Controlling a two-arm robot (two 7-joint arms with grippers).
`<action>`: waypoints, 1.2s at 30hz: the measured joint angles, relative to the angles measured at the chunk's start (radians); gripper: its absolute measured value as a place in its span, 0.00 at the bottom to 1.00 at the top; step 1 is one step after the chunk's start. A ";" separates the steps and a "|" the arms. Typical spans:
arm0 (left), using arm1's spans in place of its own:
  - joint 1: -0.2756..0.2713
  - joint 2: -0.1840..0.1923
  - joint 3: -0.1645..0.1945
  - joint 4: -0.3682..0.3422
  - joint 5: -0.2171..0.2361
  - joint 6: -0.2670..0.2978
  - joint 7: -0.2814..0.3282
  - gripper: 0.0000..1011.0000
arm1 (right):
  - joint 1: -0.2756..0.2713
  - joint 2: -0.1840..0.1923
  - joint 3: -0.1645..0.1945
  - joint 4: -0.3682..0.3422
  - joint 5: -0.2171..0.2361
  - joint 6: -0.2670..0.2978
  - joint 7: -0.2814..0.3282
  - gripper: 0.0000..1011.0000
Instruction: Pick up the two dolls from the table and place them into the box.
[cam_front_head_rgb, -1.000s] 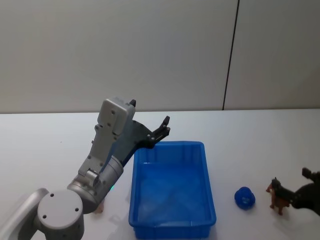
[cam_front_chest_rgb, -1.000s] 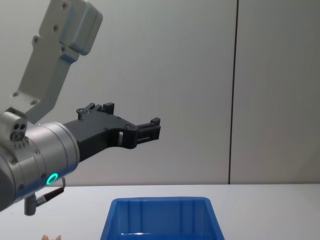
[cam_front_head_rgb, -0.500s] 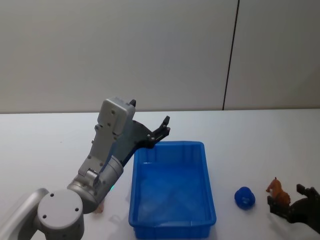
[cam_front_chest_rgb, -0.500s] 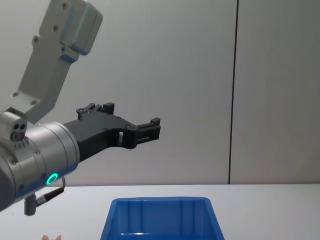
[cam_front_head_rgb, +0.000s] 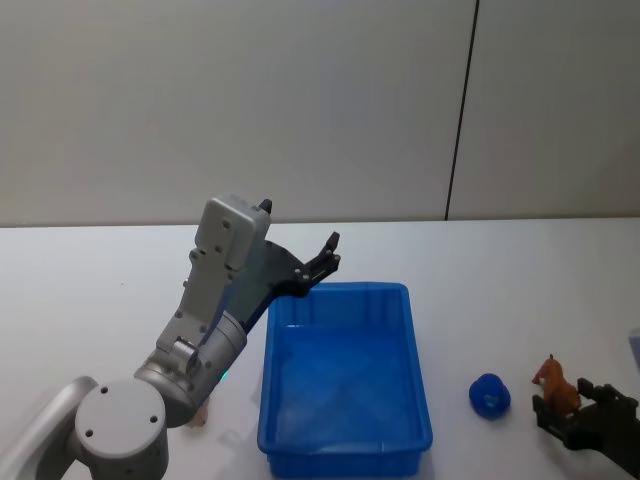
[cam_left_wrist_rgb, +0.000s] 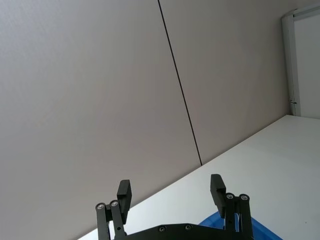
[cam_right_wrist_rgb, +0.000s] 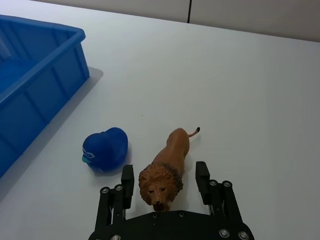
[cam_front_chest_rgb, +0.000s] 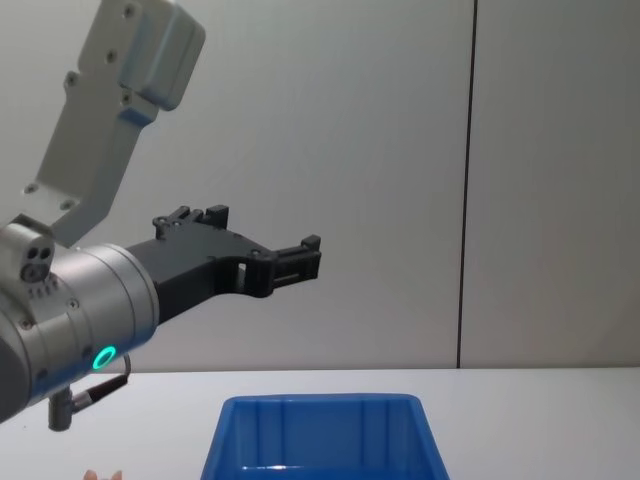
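The right hand (cam_right_wrist_rgb: 164, 173) sits low on the surface (cam_front_head_rgb: 500, 270) to the right of the box (cam_front_head_rgb: 345, 441), its fingers spread and released, one on each side of the head of the brown lion doll (cam_right_wrist_rgb: 167, 167). Neither finger looks pressed against it, so nothing is gripped yet. The lion stands upright with its face toward the hand and its tail pointing away, so its long axis runs in line with the hand's reach and roughly along the box's long side. The fingers would therefore shut across the narrow width of the head and mane, which I judge to be the grasp the next move depends on. From there the box lies to the hand's left, with a blue rounded thing (cam_right_wrist_rgb: 106, 149) on the surface between lion and box.

The left hand (cam_front_head_rgb: 325, 255) hangs raised over the box's far left corner, fingers apart and empty. It is the nearer one to the pale pink doll (cam_front_head_rgb: 198, 419), which peeks out by the box's near left corner, mostly hidden behind the left arm.

By count: two dolls, both outside the box; one box, with nothing in it; one blue rounded thing.
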 joint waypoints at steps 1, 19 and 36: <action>0.000 0.000 0.000 0.000 0.000 0.000 0.000 0.99 | 0.001 -0.001 0.000 0.001 -0.001 0.001 -0.001 0.75; 0.000 0.000 0.000 0.000 0.000 0.000 0.000 0.99 | 0.029 -0.017 0.003 0.008 0.005 0.008 -0.023 0.43; 0.000 0.000 0.000 0.000 0.000 0.000 0.000 0.99 | 0.076 -0.031 0.003 -0.062 0.008 -0.065 0.048 0.43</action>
